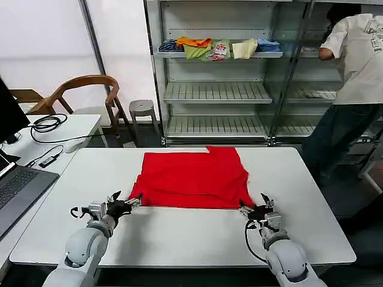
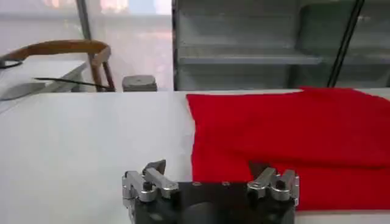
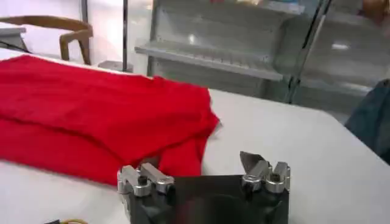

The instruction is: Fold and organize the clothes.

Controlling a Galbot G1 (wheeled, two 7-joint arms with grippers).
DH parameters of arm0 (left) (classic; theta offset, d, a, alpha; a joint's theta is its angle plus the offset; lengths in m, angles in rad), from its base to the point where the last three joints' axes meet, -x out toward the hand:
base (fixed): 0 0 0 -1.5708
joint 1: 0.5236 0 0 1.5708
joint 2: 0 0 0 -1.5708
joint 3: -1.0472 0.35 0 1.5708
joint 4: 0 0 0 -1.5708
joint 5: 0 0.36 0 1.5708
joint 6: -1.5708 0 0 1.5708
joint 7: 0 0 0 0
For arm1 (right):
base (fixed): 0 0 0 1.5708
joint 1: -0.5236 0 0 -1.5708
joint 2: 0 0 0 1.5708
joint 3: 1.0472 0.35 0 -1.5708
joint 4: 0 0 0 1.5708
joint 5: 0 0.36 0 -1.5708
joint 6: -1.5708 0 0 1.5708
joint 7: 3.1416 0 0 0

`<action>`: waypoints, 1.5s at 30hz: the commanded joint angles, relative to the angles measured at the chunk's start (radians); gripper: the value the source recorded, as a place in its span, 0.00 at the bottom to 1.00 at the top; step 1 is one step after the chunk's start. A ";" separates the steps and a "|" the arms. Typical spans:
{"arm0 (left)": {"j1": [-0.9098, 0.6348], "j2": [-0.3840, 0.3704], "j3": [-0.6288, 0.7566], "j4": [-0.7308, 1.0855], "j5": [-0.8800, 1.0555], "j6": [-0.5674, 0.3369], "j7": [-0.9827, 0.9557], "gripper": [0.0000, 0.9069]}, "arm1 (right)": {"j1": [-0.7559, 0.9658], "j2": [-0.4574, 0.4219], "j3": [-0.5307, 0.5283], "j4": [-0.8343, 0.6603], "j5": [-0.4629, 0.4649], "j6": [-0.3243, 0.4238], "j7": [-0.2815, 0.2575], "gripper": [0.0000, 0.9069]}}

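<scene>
We had the bright red cotton T-shirt (image 1: 192, 177) lying partly folded in the middle of the white rectangular surface (image 1: 179, 233), roughly a flat rectangle with one layer doubled over and a sleeve flap poking out at its near right corner. Print wasn't visible.

Our left gripper (image 1: 124, 205) sat low on the surface at the shirt's near left corner, fingers spread wide. In the left wrist view the left gripper (image 2: 210, 180) had one fingertip over the red hem and the other over bare surface; nothing clamped. Whether that fingertip touched the fabric, we couldn't tell.

Our right gripper (image 1: 256, 210) sat at the near right corner, just beside the sleeve flap, also spread wide and holding nothing. In the right wrist view the right gripper (image 3: 204, 175) had the red sleeve fabric (image 3: 103, 122) reaching toward the gap between its fingers, one finger close to the cloth, the other over bare surface.
</scene>
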 commanded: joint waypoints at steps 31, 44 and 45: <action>0.222 -0.003 -0.042 -0.220 0.020 0.042 0.008 0.02 | -0.168 -0.056 0.026 0.167 0.021 0.014 -0.023 0.00; 0.459 0.002 -0.138 -0.361 0.016 0.015 0.029 0.02 | -0.422 -0.100 0.064 0.331 -0.028 0.076 -0.017 0.00; 0.467 0.001 -0.141 -0.368 0.016 0.014 0.031 0.02 | -0.442 -0.104 0.066 0.343 -0.039 0.082 -0.015 0.00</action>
